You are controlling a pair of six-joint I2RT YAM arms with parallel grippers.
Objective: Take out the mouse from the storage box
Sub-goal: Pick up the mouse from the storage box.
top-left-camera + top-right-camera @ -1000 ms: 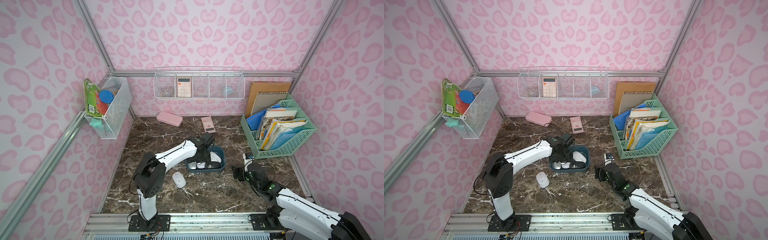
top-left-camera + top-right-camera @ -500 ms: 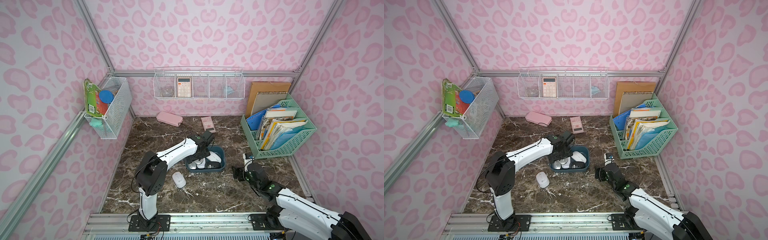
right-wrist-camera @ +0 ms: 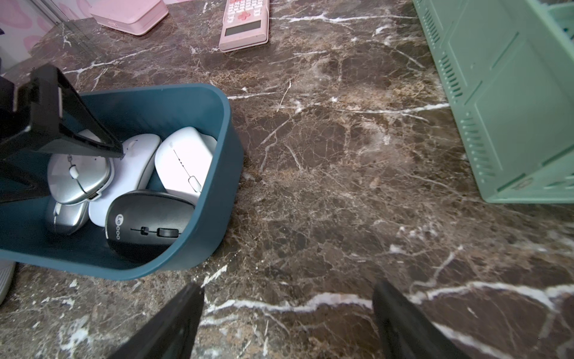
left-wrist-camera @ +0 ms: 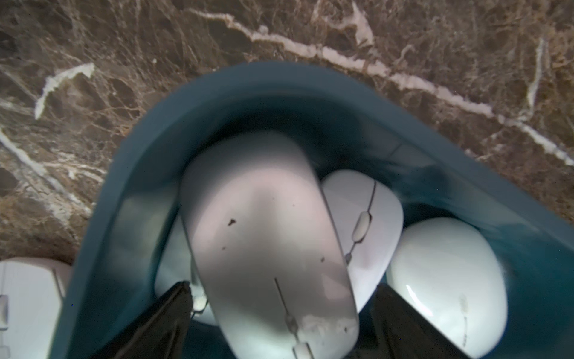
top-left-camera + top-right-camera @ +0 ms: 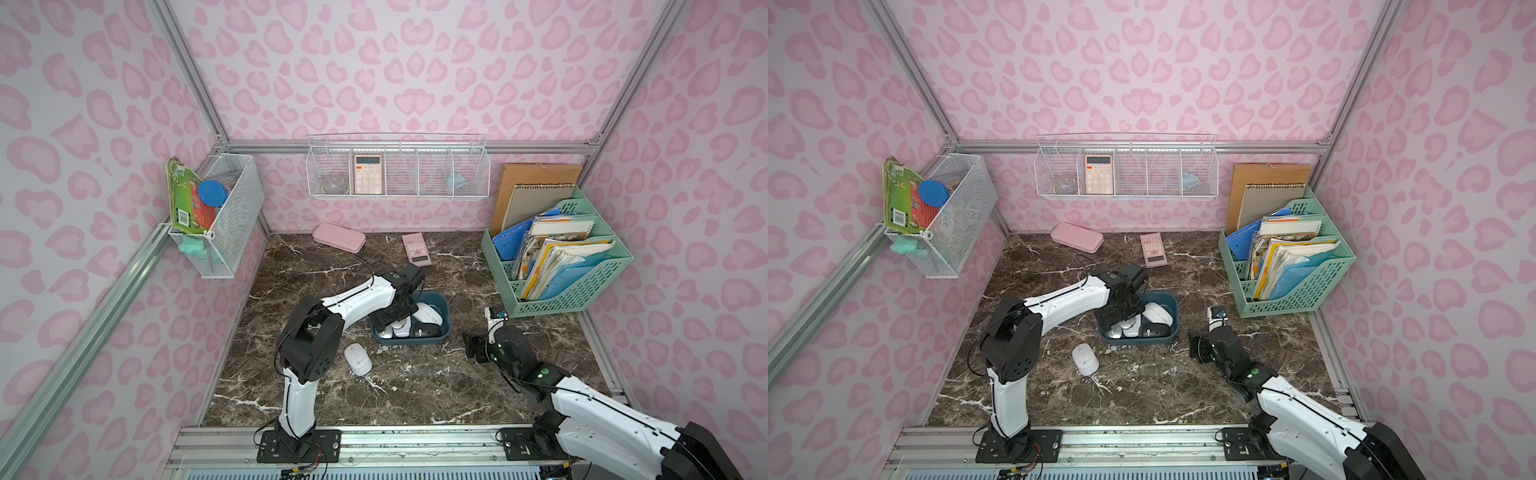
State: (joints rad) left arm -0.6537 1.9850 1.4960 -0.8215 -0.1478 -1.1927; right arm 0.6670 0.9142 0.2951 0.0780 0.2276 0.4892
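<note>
Mid-frame, my left jaws straddle, open, a pale mouse [image 4: 267, 236] in the storage box [image 5: 411, 338]. My right jaws gape above the table [image 5: 415, 386].

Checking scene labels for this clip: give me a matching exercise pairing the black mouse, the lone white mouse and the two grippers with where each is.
1 black mouse
2 lone white mouse
3 left gripper
4 right gripper

A open, over bare tabletop
B on the tabletop outside the storage box
C open, astride a pale mouse in the box
D lying in the box

Pairs: 1-D, 2-B, 3-C, 4-A
</note>
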